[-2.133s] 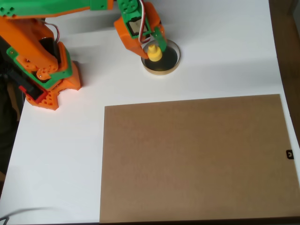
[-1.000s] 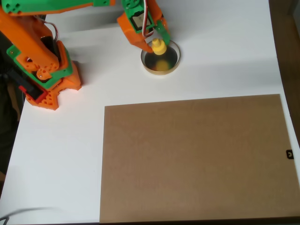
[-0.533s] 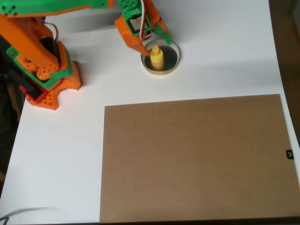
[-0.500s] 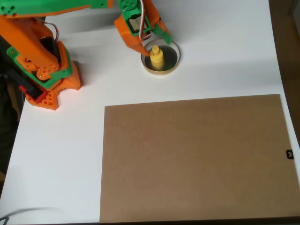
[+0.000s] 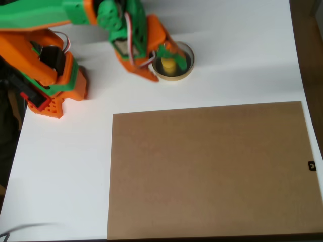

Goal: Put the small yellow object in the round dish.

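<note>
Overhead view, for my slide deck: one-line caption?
Small yellow object sits in the round dish, orange-green gripper beside it.

Single overhead camera looks straight down on the white table (image 5: 237,60); moderately near

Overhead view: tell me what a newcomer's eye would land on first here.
The bright orange-and-green robot arm dominates the upper left of the white table, its hand reaching over the left edge of the small round cream-rimmed dish. Inside that dish sits the tiny bright-yellow plastic piece. A large flat brown rectangular board covers most of the lower table.
</note>
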`<state>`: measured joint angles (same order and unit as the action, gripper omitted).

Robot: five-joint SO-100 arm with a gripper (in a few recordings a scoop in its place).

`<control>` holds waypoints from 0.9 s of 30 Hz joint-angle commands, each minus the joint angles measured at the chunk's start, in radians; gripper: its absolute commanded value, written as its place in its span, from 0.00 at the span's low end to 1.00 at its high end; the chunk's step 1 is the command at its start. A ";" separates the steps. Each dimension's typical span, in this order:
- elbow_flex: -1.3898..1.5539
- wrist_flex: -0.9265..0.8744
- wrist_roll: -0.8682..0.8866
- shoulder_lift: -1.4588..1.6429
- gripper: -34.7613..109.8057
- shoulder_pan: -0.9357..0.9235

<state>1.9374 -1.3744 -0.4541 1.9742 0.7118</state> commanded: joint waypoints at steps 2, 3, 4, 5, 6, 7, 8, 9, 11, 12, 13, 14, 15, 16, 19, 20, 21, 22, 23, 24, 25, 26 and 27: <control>-0.043 -0.003 -0.086 0.110 0.38 -0.210; -0.035 -0.003 -0.104 0.126 0.38 -0.256; -0.029 -0.002 -0.123 0.140 0.38 -0.302; -0.020 0.002 -0.138 0.152 0.38 -0.347; -0.011 0.002 -0.152 0.166 0.39 -0.390; 0.003 0.003 -0.166 0.179 0.39 -0.430; 0.018 0.006 -0.183 0.195 0.39 -0.466; 0.035 0.009 -0.196 0.210 0.39 -0.500; 0.054 0.008 -0.219 0.219 0.38 -0.561; 0.060 0.006 -0.229 0.221 0.39 -0.592; 0.069 0.011 -0.233 0.225 0.39 -0.623; 0.080 0.020 -0.238 0.236 0.38 -0.653; 0.095 0.028 -0.239 0.252 0.38 -0.678; 0.110 0.040 -0.239 0.268 0.38 -0.699; 0.149 0.095 -0.206 0.318 0.38 -0.767; 0.153 0.114 -0.189 0.330 0.38 -0.792; 0.156 0.129 -0.173 0.337 0.38 -0.816; 0.161 0.150 -0.156 0.345 0.38 -0.844; 0.163 0.164 -0.144 0.351 0.38 -0.871; 0.167 0.179 -0.133 0.357 0.38 -0.894; 0.178 0.196 -0.124 0.370 0.38 -0.922; 0.190 0.210 -0.121 0.379 0.38 -0.948; 0.209 0.232 -0.114 0.388 0.38 -0.977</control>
<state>2.1246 -1.1812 -0.5722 2.2979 -0.1764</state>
